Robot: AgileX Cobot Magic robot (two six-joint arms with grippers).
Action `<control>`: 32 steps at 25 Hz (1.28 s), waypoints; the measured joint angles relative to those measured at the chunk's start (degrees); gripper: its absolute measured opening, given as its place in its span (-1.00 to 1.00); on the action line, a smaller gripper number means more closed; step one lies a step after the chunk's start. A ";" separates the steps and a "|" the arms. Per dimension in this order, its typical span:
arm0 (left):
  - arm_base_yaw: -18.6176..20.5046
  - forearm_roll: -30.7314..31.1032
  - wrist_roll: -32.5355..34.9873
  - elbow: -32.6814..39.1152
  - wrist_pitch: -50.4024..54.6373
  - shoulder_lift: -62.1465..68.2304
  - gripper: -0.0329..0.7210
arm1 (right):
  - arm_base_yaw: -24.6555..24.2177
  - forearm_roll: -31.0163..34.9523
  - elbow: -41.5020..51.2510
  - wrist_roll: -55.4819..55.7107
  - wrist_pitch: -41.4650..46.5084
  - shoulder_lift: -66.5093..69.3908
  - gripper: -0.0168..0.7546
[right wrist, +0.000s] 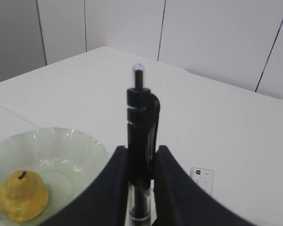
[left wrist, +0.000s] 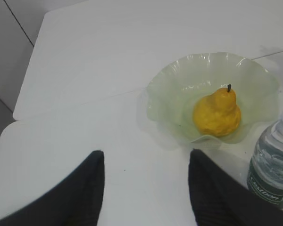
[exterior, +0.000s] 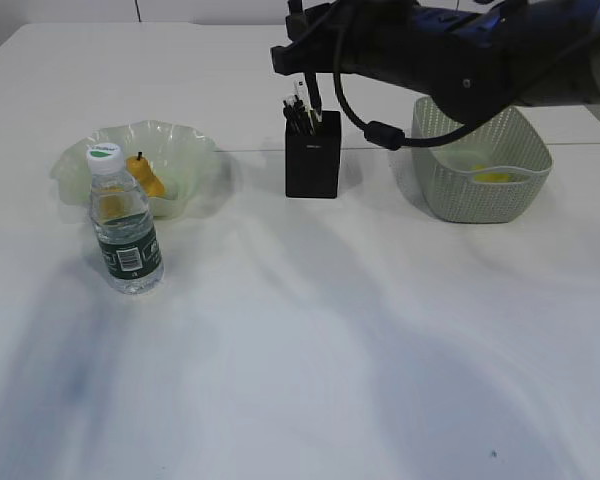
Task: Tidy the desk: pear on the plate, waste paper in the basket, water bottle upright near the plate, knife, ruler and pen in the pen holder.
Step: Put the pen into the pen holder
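Two left fingers (left wrist: 80, 193) spread, empty; right fingers (right wrist: 108, 188) clamp a pen (right wrist: 142, 127); water bottle (exterior: 125, 225) label unreadable.

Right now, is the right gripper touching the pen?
Touching. In the right wrist view, the right gripper has both fingers pressed against the upright black pen, with no gap on either side.
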 joint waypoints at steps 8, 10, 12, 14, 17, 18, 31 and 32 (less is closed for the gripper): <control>0.00 0.00 0.00 0.00 0.00 0.00 0.15 | -1.91 1.08 0.00 -0.95 -10.33 4.20 -0.66; 0.00 0.00 0.00 0.00 0.00 0.00 0.15 | -2.44 3.02 0.00 -0.95 -11.26 5.18 -0.66; 0.00 0.00 0.00 0.00 0.00 0.00 0.15 | -2.91 3.86 0.00 -0.95 -12.03 6.01 -0.66; 0.00 0.00 0.00 0.00 0.00 0.00 0.15 | -3.13 4.27 -0.88 -0.95 -12.41 7.02 -0.66; 0.00 0.00 0.00 0.00 0.00 0.00 0.15 | -3.16 4.37 -3.41 -0.95 -12.66 8.87 -0.66; 0.00 0.00 0.00 0.00 0.00 0.00 0.15 | -3.26 4.37 -4.27 -0.95 -12.66 9.30 -0.66; 0.00 0.00 0.00 0.00 0.00 0.00 0.15 | -3.69 4.51 -15.91 -0.98 -9.55 17.21 -0.66; 0.00 0.00 0.00 0.00 0.00 0.00 0.15 | -3.72 4.51 -16.43 -0.98 -9.41 17.57 -0.66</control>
